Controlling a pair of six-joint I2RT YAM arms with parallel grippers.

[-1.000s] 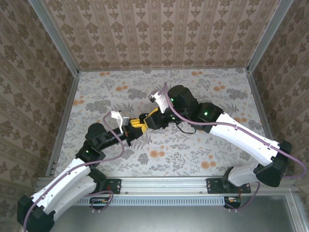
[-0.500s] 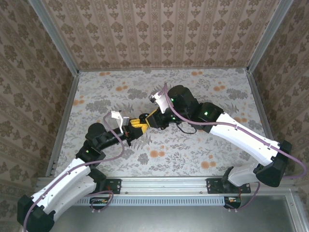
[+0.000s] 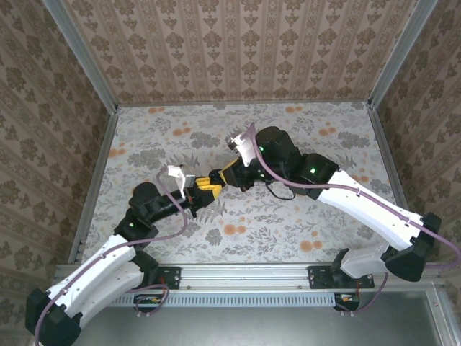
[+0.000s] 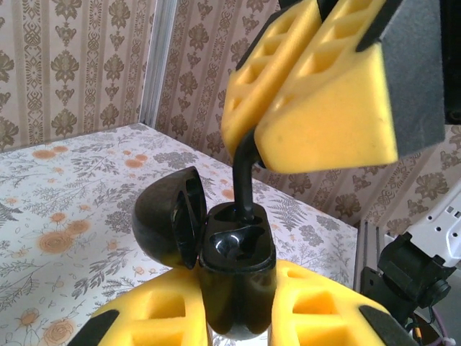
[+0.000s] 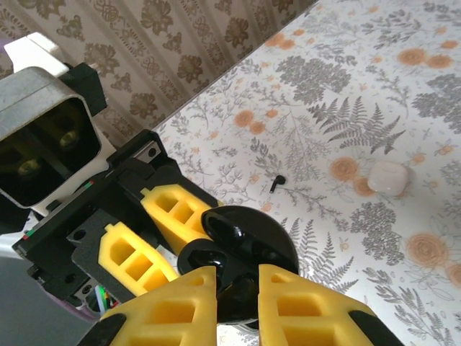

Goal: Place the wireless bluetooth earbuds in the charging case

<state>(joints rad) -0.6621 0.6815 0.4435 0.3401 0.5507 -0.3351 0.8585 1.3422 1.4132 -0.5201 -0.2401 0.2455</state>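
**Black earbud pinched above the open case**

We see the earbud [image 4: 243,180] as a thin black curved stem. Its lower end reaches the top of the charging case [image 4: 234,281] at one of the wells, though we cannot tell how deep it sits. The case is glossy black, not white, and stands upright with its lid [image 4: 169,227] swung open to the left in the left wrist view.

The right gripper [image 4: 259,144] comes down from above, its yellow fingers [image 4: 338,94] clenched on the upper end of the earbud. The left gripper [image 4: 236,311] grasps the case body from both sides, and its yellow fingers [image 4: 158,313] press against the case walls.

From overhead, the two grippers meet tip to tip near the middle of the floral table [image 3: 302,130], the left gripper [image 3: 204,189] just below and left of the right gripper [image 3: 220,176].

The right wrist view shows a small white rounded piece [image 5: 389,178] lying on the table well apart from the case, with a tiny black bit [image 5: 277,182] between the two
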